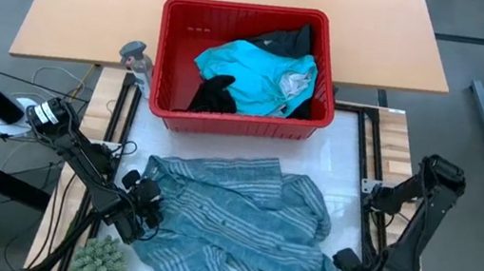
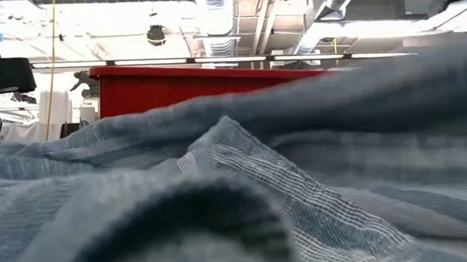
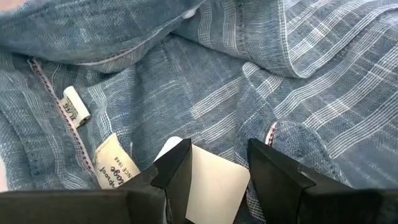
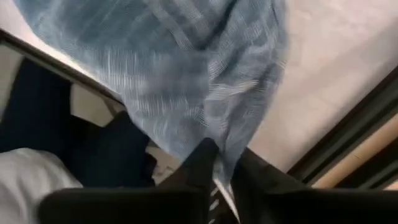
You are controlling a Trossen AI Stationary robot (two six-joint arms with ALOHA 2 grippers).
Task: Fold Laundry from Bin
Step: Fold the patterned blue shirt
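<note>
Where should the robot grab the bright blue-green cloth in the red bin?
Best guess: the raised crumpled hump of the turquoise garment, near its middle, coming straight down from above. The red bin has tall walls all round, so a sideways approach is blocked, and that bunched fold sits highest, giving a pincer something to pinch. The black garment overlaps its lower left edge, so avoid that side.
</note>
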